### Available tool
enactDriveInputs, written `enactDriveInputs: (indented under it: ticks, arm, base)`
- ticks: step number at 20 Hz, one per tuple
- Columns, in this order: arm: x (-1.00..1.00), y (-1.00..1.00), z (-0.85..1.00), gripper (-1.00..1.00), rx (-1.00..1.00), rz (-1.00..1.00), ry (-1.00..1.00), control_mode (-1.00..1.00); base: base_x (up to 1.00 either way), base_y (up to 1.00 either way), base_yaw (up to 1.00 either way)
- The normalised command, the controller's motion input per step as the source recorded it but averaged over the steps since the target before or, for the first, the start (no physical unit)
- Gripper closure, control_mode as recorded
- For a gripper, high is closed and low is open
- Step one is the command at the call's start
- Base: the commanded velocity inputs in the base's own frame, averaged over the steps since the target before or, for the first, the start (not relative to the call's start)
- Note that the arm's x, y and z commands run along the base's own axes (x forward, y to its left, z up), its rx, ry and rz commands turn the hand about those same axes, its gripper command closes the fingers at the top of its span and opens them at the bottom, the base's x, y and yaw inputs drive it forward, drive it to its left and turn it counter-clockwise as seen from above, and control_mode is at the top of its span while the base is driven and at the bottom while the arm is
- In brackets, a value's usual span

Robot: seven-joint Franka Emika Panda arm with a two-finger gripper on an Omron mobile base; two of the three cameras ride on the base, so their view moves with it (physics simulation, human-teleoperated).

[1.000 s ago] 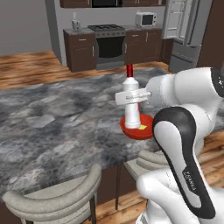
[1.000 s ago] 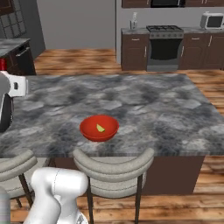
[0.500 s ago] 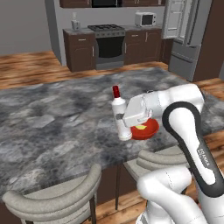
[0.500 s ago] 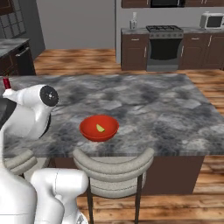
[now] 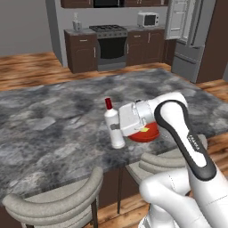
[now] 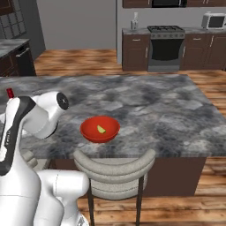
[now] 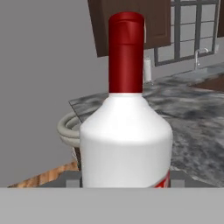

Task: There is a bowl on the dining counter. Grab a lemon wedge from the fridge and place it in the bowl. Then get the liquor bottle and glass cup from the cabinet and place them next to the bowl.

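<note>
We saw a grey marble counter (image 5: 53, 120) w/ padded stools (image 6: 114, 170) at its near edge, wood floor (image 5: 26, 67), dark cabinets, stove (image 6: 164, 42), microwave (image 5: 148, 19) & steel fridge (image 5: 189, 40) behind.

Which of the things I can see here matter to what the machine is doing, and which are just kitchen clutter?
Part of the job:
- white liquor bottle with a red cap, gripped by the tool
- red bowl
- yellow lemon wedge inside it
- grey marble dining counter

Just around:
- black oven
- white microwave
- grey padded stools
</note>
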Motion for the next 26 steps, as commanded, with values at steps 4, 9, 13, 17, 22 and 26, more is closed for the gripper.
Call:
enactDriveInputs:
  ticks: [4, 9, 13, 17, 22, 26]
  arm:
    - [0.39, 0.0, -0.22, 1.0, 0.0, -0.01, -0.06, -1.0]
    - [0.35, 0.0, -0.18, 1.0, 0.01, -0.01, -0.14, -1.0]
    - [0.25, 0.0, -0.2, 1.0, 0.06, 0.0, -0.15, -1.0]
    - [0.22, -0.03, -0.25, 1.0, 0.12, 0.0, -0.03, -1.0]
    - [0.15, -0.12, -0.13, 1.0, 0.14, 0.0, 0.0, -1.0]
    - [0.26, -0.24, 0.0, 1.0, 0.1, 0.0, 0.0, -1.0]
  base:
    - [0.0, 0.0, 0.0]
    - [0.0, 0.0, 0.0]
    - [0.0, 0.0, 0.0]
    - [0.0, 0.0, 0.0]
    - [0.0, 0.0, 0.0]
    - [0.0, 0.0, 0.0]
